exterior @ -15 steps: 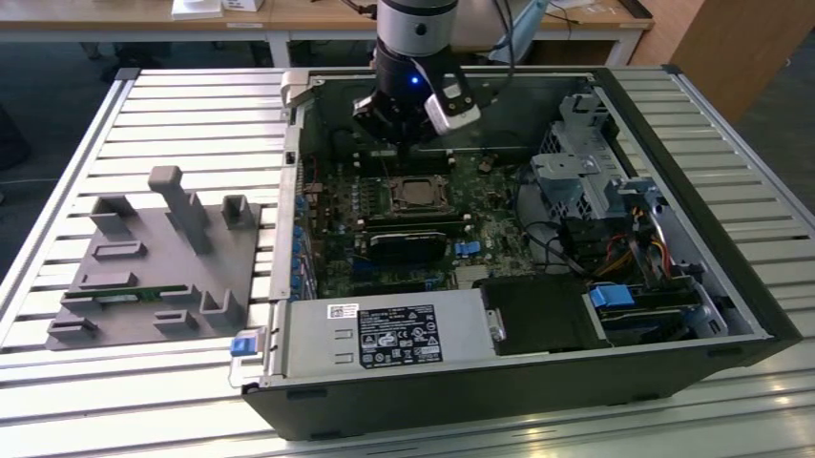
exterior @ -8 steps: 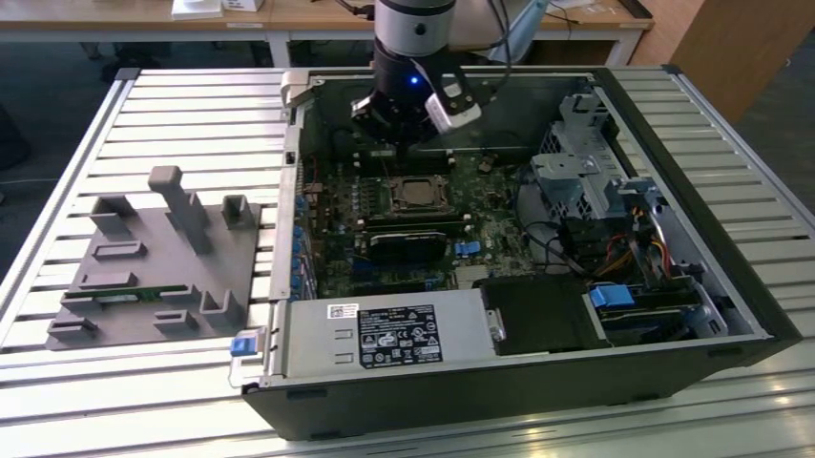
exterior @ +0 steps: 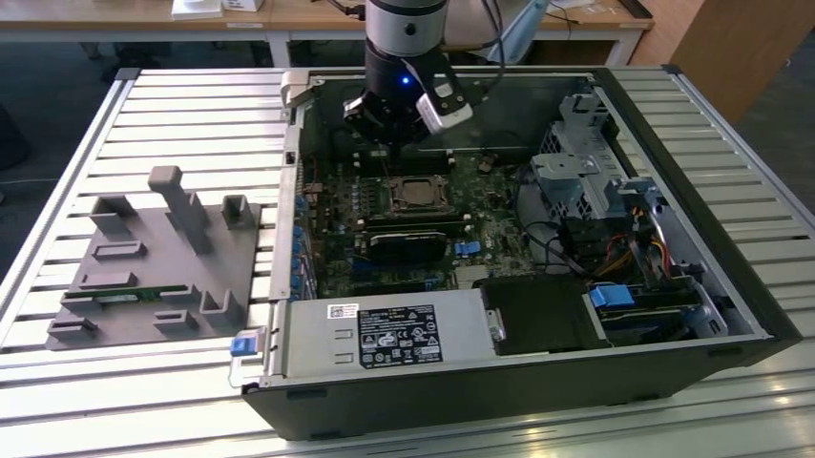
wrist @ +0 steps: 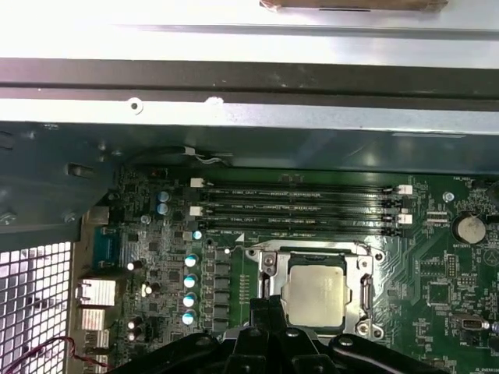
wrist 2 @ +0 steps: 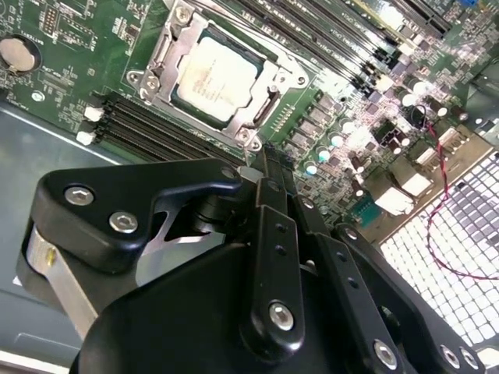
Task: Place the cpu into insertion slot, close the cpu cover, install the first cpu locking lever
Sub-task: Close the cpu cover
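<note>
The slatted worktop [exterior: 166,105] carries an open case [exterior: 510,401] with a grey tray [exterior: 153,258] beside it, on the exterior view's left. The arm [exterior: 405,38] reaches down into the case over the far part of the green board [wrist: 437,265].

On that board the slot [wrist 2: 140,78] is filled. The cpu [wrist 2: 212,74] sits square in it, pale face up, and the cover [wrist 2: 173,48] lies flat around the chip, which shows through its window. Going by that, I judge the first two steps done and the lever step to be the one in hand.

The fingers [wrist: 261,315] are drawn narrow, tips together, and hold nothing that I can see. In both wrist views their tips hang just beside one edge of the slot, off the cpu face and near a cover corner. In the second wrist view a thin silvery wire [wrist 2: 248,154] stands right at the tips. It may be the lever's end, but I cannot tell whether they touch or whether it is hooked.

As a judgement, the lever work calls for a small, steady push with the closed tips on thin wire, kept clear of the chip and the memory slots [wrist: 300,209] nearby.
</note>
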{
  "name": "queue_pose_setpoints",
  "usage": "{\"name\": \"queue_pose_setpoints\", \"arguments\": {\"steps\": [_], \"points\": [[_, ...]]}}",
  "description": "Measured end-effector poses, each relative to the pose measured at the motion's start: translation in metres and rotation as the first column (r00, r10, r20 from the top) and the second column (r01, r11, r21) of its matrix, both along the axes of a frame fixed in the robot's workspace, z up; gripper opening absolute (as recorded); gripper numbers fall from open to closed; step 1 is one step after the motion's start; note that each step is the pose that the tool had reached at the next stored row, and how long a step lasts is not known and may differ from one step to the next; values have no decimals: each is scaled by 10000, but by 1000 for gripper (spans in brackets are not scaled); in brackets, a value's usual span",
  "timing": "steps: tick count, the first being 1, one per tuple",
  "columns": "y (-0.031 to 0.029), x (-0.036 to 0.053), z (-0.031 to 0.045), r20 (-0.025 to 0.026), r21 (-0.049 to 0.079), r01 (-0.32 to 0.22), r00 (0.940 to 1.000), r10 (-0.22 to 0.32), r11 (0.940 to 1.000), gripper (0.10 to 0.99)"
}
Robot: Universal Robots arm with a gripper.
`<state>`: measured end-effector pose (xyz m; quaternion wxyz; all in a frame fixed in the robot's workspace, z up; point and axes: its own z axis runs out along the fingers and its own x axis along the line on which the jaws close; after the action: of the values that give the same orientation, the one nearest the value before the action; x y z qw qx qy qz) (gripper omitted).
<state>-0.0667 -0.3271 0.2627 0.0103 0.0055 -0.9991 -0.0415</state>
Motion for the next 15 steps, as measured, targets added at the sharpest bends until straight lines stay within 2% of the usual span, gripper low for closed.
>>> {"name": "queue_pose_setpoints", "arguments": {"steps": [4, 8, 12, 13, 15], "points": [[-1, -2, 3, 6, 0, -19, 10000, 19, 10000, 106], [0, -6, 43, 10, 3, -75, 10000, 75, 10000, 106], [-1, -49, 39, 20, 1, -208, 9998, 208, 9998, 106], [-1, -88, 33, 37, 0, -208, 9998, 208, 9998, 106], [0, -180, 11, 102, 0, -208, 9997, 208, 9998, 106]]}}
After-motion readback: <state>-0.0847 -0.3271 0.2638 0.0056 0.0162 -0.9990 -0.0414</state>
